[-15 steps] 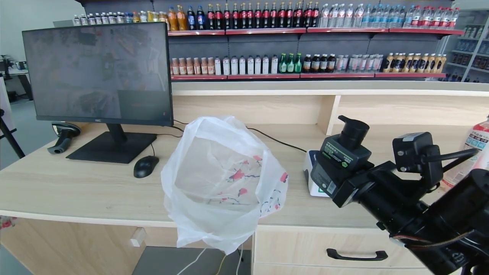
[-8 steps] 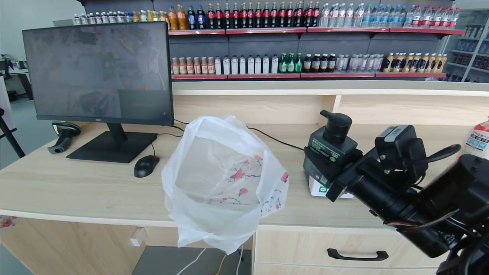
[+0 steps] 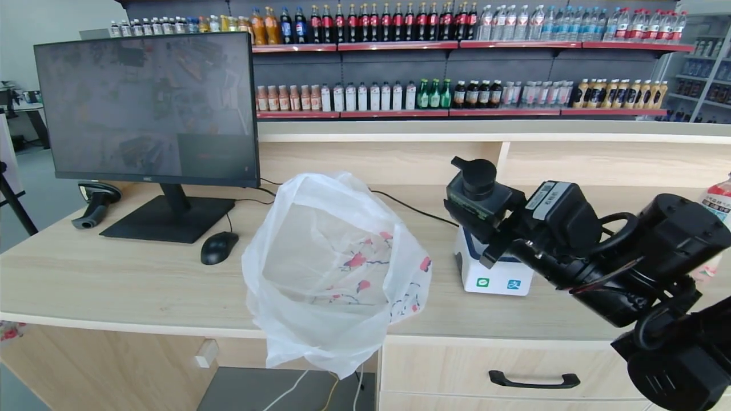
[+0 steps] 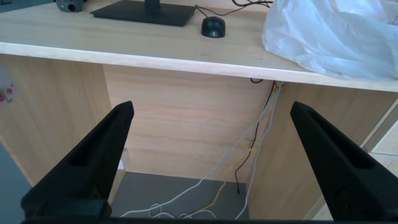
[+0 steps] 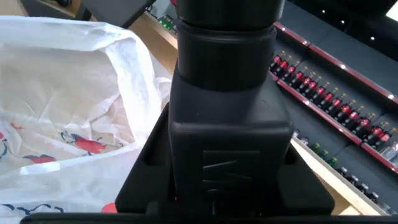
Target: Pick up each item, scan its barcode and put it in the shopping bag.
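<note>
In the head view, right of centre, we see the right pincer [image 3: 501,228] clamped on a black pump bottle [image 3: 478,197], which tilts toward the upper left of the frame. Just below it in the frame, a white scanner box [image 3: 495,275] sits on the pale wood worktop [image 3: 114,279]. The white shopping bag [image 3: 334,268] stands open at centre, apart from the bottle. In the left wrist view, the left pincer [image 4: 211,109] has its fingers spread wide, facing the cabinet front under the worktop.

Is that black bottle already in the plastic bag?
No, the right gripper holds the black bottle in the air to one side of the shopping bag.
</note>
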Controlling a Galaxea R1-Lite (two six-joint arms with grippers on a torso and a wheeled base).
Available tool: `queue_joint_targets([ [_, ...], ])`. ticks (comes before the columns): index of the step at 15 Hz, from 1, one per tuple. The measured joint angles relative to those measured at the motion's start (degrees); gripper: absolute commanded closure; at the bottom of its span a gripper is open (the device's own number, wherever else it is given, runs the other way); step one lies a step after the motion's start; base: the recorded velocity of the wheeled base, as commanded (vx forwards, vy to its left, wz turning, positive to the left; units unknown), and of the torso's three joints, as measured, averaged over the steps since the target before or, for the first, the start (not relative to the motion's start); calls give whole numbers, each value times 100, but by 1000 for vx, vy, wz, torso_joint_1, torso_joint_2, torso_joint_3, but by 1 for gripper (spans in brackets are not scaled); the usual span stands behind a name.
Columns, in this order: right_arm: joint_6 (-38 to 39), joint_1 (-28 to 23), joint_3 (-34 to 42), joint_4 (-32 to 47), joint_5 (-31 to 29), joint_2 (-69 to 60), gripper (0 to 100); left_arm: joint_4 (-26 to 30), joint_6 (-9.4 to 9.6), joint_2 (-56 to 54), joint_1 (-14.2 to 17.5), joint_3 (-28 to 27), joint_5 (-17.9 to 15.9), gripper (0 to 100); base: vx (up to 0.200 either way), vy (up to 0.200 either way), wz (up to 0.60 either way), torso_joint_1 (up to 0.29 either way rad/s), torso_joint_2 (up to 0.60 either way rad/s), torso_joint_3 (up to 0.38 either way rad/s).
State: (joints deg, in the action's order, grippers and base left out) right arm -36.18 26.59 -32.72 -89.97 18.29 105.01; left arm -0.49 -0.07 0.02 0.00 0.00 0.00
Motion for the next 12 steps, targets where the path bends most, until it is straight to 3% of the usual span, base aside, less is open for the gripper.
queue_joint_targets([
  [8,-1387,-538,328,2,1172,238,100,-5,-4,0,-2,0,0,0,0,0,0,0,0,0],
  [12,-1815,-1130,375,2,1842,391,100,-20,-2,0,0,0,0,0,0,0,0,0,0,0],
])
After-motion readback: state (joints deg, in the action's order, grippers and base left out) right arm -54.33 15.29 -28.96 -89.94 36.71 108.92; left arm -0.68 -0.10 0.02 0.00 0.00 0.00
